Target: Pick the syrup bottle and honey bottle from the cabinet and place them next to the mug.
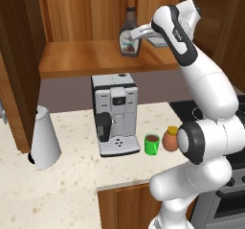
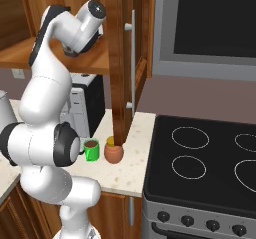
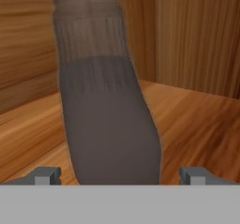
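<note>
While the pale speckled counter (image 1: 72,185) is stretching across the lower left of the left base view, a black stove top (image 2: 210,158) with thin white rings is lying flat at the lower right of the right base view. Above it, a big dark panel is filling the upper right.

Up top, the cabinet (image 1: 86,55) is hanging on the wall. It is warm brown wood with stripy grain, a wide flat shelf and a panelled back. The syrup bottle (image 1: 129,34) is standing upright on that shelf, near the top middle of the left base view. It is dark brown and bell-shaped, with a black cap and a pale label.

The gripper (image 1: 135,34) is reaching in right at the bottle. In the hand view its two dark fingers (image 3: 44,175) are standing wide apart at the bottom corners, with the bottle (image 3: 108,110) between them. I cannot tell if they are touching it.

Down on the counter, the small shiny green mug (image 1: 152,144) is sitting in the middle, with brown drink inside. The honey bottle (image 1: 169,139) is just beside it, round and orange-brown with a yellow lid. A boxy grey coffee machine (image 1: 114,113) is standing on the mug's other side, and a tall smooth white kettle (image 1: 44,138) is standing at the left.
</note>
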{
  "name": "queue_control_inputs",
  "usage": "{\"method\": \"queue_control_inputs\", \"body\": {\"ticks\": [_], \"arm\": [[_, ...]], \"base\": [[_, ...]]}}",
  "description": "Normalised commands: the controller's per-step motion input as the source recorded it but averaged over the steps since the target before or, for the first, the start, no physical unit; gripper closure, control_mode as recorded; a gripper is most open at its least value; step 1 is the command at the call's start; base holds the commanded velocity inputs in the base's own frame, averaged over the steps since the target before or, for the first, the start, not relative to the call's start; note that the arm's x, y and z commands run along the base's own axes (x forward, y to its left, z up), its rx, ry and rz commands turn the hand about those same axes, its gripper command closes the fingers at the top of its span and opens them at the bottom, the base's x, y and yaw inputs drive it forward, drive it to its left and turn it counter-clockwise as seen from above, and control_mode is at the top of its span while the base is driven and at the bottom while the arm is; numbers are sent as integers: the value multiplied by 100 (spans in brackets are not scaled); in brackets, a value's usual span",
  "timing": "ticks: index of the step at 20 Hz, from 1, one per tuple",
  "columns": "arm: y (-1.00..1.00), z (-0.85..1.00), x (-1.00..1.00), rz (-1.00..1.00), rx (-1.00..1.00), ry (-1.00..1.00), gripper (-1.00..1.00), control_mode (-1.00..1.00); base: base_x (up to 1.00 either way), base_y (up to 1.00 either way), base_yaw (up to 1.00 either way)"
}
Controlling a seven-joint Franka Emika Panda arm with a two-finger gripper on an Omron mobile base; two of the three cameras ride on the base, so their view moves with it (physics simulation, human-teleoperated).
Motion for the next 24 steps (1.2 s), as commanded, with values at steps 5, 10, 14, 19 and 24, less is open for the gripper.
{"method": "queue_control_inputs", "body": {"ticks": [5, 10, 14, 19, 24], "arm": [[0, 0, 0, 0, 0, 0, -100, -100], [0, 0, 0, 0, 0, 0, 100, -100], [0, 0, 0, 0, 0, 0, 100, -100], [0, 0, 0, 0, 0, 0, 100, -100], [0, 0, -19, 0, 0, -2, 100, -100]], "base": [[0, 0, 0], [0, 0, 0], [0, 0, 0], [0, 0, 0], [0, 0, 0]]}}
